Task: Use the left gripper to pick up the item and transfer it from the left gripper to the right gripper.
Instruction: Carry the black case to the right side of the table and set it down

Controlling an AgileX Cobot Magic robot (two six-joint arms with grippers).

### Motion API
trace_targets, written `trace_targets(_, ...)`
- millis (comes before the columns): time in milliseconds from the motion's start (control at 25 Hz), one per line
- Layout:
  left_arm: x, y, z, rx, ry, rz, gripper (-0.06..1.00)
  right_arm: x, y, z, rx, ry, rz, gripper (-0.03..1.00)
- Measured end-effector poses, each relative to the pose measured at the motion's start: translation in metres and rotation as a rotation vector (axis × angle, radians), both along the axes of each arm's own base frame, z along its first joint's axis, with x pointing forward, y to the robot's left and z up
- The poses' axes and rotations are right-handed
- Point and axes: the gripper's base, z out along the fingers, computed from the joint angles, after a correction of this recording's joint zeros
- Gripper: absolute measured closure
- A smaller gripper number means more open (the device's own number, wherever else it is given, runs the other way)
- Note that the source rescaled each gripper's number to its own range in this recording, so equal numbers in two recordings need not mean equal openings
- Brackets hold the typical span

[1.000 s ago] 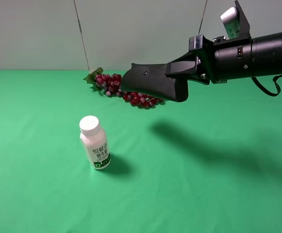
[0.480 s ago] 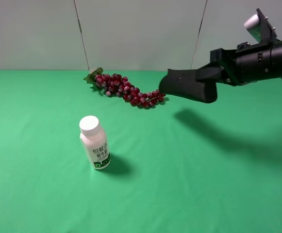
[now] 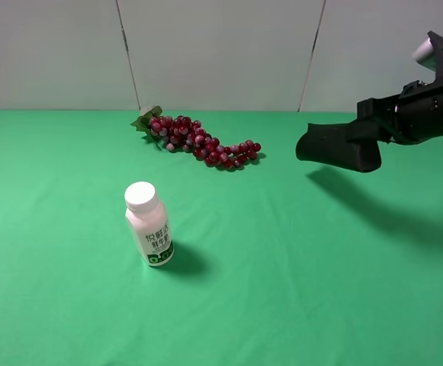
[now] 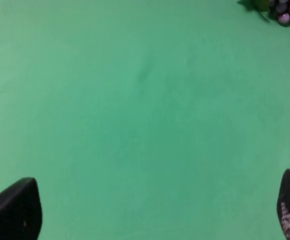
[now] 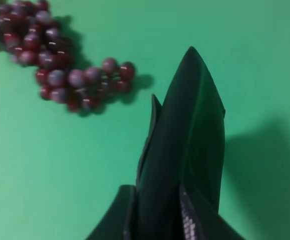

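Item: black soft case (image 3: 335,148), matte, elongated, slightly curved. Location: held clear of the green tabletop (image 3: 282,290) at far right, its shadow falling on the cloth beneath and to the right. Orientation: long axis roughly level and running left-right, the free end pointing left and tipped slightly up, the other end buried in the claw. Right claw (image 3: 372,130): closed on the case, one finger pressed to each side; the wrist view showed the case (image 5: 184,135) clamped between the fingers (image 5: 188,222) and tapering to a point beyond them. Left claw (image 4: 152,215): seen in its wrist view only, fingers spread wide apart, nothing between them, bare green cloth below. Other entries: red grape bunch (image 3: 202,141), lying at the far middle of the tabletop, left of the case's free end and well apart from it; pink bottle with white cap (image 3: 149,225), upright, near left of centre, well apart from the grapes.
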Motion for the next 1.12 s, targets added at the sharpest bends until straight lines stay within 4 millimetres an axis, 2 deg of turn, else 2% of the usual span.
trace_targets(160,0.000,0.000,0.000,0.000,0.000,0.000,0.06,-0.012,-0.010,-0.024,-0.072,0.028,-0.100,0.91)
trace_targets(400,0.000,0.000,0.000,0.000,0.000,0.000,0.06,-0.024,-0.020,-0.044,-0.136,0.050,-0.217,0.94)
trace_targets(720,0.000,0.000,0.000,0.000,0.000,0.000,0.06,-0.032,-0.021,-0.053,-0.147,0.080,-0.224,0.95)
trace_targets(1120,0.000,0.000,0.000,0.000,0.000,0.000,0.06,-0.037,-0.014,-0.055,-0.112,0.122,-0.137,0.96)
